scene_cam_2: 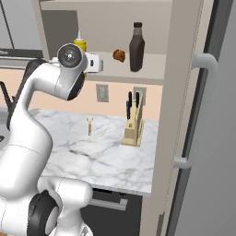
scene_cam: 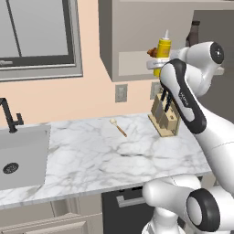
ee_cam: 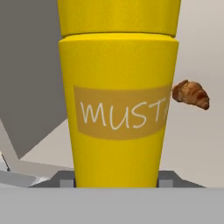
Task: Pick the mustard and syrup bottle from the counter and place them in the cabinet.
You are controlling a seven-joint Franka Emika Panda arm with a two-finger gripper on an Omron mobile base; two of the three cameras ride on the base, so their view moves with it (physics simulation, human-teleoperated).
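Mustard (ee_cam: 118,105) held upright at the cabinet (scene_cam_2: 152,32) shelf.

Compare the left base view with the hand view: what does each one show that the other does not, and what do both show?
Left base view alone: the marble counter, the knife block, a wooden spoon, the sink, the tap, the window, the syrup bottle's top, and the mustard's pale nozzle.

Hand view alone: the mustard's label, lettered "MUST", close up.

Both: the yellow mustard, the croissant beside it, and the cabinet.
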